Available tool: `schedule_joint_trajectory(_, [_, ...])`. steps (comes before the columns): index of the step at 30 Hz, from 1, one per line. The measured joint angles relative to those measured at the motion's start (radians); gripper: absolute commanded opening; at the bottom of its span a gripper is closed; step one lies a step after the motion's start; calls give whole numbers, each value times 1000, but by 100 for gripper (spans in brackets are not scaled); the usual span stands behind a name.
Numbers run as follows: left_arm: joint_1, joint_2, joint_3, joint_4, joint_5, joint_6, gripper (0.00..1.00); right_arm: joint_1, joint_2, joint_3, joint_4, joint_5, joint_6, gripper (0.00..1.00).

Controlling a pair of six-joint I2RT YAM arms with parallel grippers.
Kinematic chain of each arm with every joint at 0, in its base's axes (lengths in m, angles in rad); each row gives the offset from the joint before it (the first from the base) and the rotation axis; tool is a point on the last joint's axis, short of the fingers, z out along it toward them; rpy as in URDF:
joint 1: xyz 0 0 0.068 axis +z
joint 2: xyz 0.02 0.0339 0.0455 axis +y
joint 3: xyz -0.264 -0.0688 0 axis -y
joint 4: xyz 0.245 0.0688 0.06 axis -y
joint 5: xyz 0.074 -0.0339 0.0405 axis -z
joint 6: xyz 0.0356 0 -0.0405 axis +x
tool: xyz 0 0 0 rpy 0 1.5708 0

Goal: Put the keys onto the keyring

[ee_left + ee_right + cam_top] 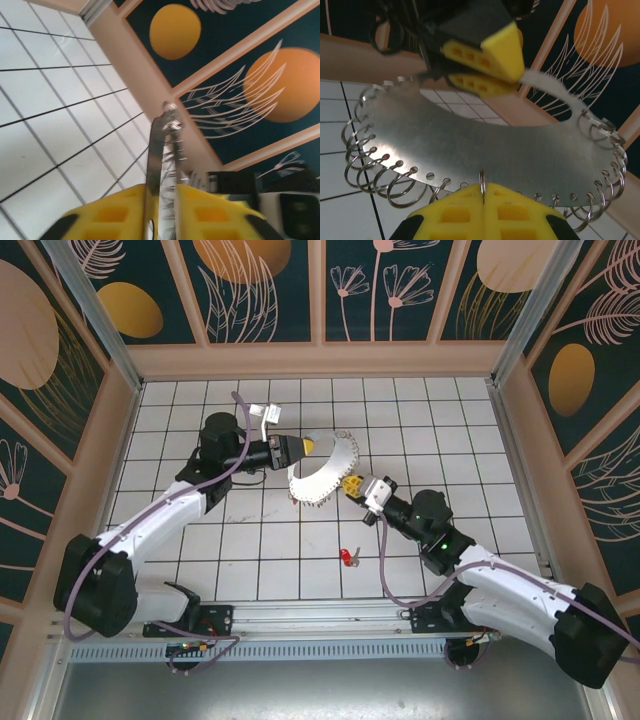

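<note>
Top view: I see the keyring (322, 478) held over the middle of the tiled tabletop (180, 540), between the left gripper (305, 448) and the right gripper (350, 484). 1 red key (347, 557) lies toward the near edge.

Left wrist: the jaws sit slightly apart around the keyring's edge; I cannot tell whether they pinch it.

Right wrist: the jaws are clamped together on 1 of the keyring's loops.
</note>
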Motion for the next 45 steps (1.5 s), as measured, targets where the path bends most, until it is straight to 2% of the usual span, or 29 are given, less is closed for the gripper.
schedule_joint_trajectory(6, [5, 76, -16, -41, 26, 40, 50, -5, 58, 0, 94, -16, 16, 0])
schedule_joint_trajectory(8, [6, 77, -16, -61, 28, 69, 57, -18, 69, 0, 107, -22, 19, 0])
schedule_joint_trajectory(14, [18, 67, -16, -112, 29, 201, 69, -81, 76, -1, 136, -73, 58, 0])
schedule_joint_trajectory(17, [26, 25, -16, -146, 23, 322, 73, -110, 83, -1, 139, -106, 79, 0])
schedule_joint_trajectory(27, [29, -144, -38, -245, -40, 877, 74, -177, 143, 5, 96, -238, 102, 0])
schedule_joint_trajectory(29, [29, -150, -43, -270, -45, 978, 71, -187, 152, 12, 82, -258, 102, 0])
schedule_joint_trajectory(33, [29, -150, -64, -301, 13, 1157, 54, -196, 171, 38, 67, -311, 101, 0])
schedule_joint_trajectory(38, [19, -120, -74, -300, 64, 1288, 40, -195, 207, 86, 29, -375, 86, 0])
schedule_joint_trajectory(41, [3, -92, -72, -299, 85, 1349, 35, -195, 226, 111, 10, -404, 70, 0])
schedule_joint_trajectory(45, [-22, -71, -69, -294, 108, 1421, 34, -195, 259, 145, -8, -447, 60, 0])
